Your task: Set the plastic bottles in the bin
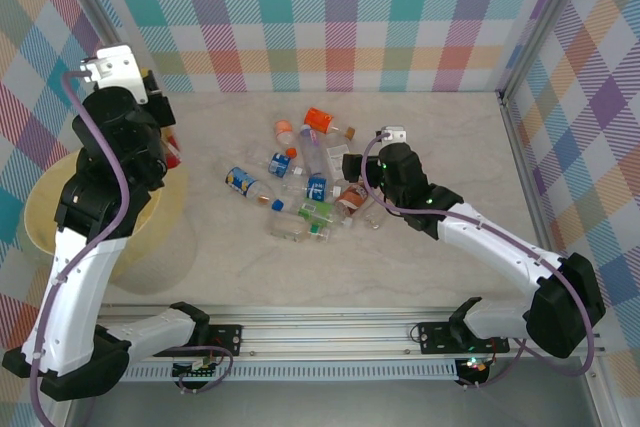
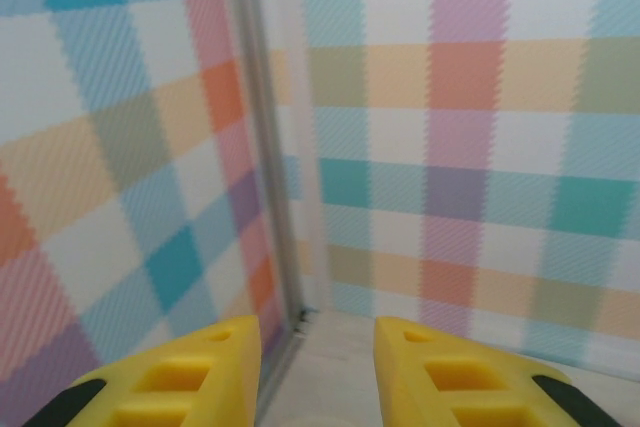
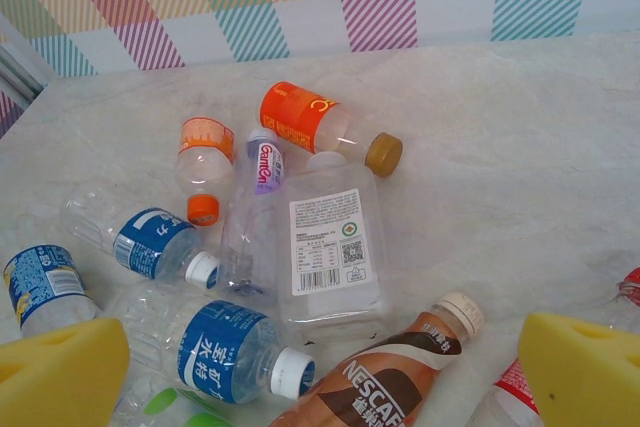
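Several plastic bottles (image 1: 305, 192) lie in a loose pile mid-table. My right gripper (image 1: 350, 172) hangs over the pile's right side, open wide (image 3: 320, 337). Below it lie a brown Nescafé bottle (image 3: 385, 382), a flat clear bottle with a white label (image 3: 330, 242) and a blue-labelled one (image 3: 230, 352). Farther off are an orange-labelled bottle (image 3: 310, 119) and a small orange-capped one (image 3: 203, 152). The pale yellow bin (image 1: 40, 209) sits at the left under my raised left arm. My left gripper (image 1: 150, 82) faces the back-left corner, its fingers a little apart with most likely an object between them (image 2: 318, 332).
A red-labelled object (image 1: 172, 152) shows at the bin's right rim beside my left arm. Checked walls close the back and sides, with a metal post (image 1: 515, 137) at the right. An aluminium rail (image 1: 320, 332) runs along the near edge. Bare tabletop (image 1: 450, 137) lies right of the pile.
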Tool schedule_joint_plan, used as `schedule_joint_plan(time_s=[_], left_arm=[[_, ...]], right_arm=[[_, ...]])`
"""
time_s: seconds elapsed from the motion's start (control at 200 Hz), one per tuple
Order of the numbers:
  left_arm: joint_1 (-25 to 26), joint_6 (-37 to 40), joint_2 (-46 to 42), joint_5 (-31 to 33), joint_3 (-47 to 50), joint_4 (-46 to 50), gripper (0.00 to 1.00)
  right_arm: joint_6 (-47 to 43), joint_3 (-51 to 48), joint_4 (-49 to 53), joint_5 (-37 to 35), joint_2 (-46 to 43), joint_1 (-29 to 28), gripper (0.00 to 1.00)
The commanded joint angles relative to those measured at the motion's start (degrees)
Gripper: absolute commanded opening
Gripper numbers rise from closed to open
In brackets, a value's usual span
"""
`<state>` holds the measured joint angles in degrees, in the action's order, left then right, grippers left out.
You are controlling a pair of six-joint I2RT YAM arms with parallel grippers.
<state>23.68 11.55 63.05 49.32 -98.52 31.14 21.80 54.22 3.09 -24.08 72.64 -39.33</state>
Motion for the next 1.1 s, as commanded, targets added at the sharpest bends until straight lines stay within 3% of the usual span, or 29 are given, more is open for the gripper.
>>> schedule_joint_plan(time_s=[0.0,0.28,0.49,0.58,0.675,0.775,1.095], left_arm=[[-4.32,3.72,0.02,6.77,-1.08,-1.18,0.30],[-25.70,-7.72,-3.26,-2.66,4.94,6.25,0.30],[-43.24,-16.07,0.29,-11.76,8.07,14.58,0.30],[-48.41,-19.83,2.25,-16.26,8.84,18.76,0.30],[-50.51,-23.33,3.90,-22.36,11.10,21.15,0.31],[-50.70,-25.96,6.32,-24.40,13.50,21.78,0.31],[-50.75,-29.60,10.15,-23.88,19.63,19.41,0.34]], right_arm=[[-0.45,2.56,-1.18,-0.97,0.72,0.13,1.00],[-1.71,4.32,-1.18,0.50,1.71,0.22,1.00],[-2.86,5.58,-0.95,1.05,2.02,0.39,1.00],[-2.99,5.98,-0.73,1.31,2.16,0.33,1.00],[-2.82,6.24,-0.76,1.48,2.41,0.40,1.00],[-2.40,6.69,-0.29,2.21,2.77,0.40,1.00],[-1.76,7.04,0.70,2.62,3.16,0.39,1.00]])
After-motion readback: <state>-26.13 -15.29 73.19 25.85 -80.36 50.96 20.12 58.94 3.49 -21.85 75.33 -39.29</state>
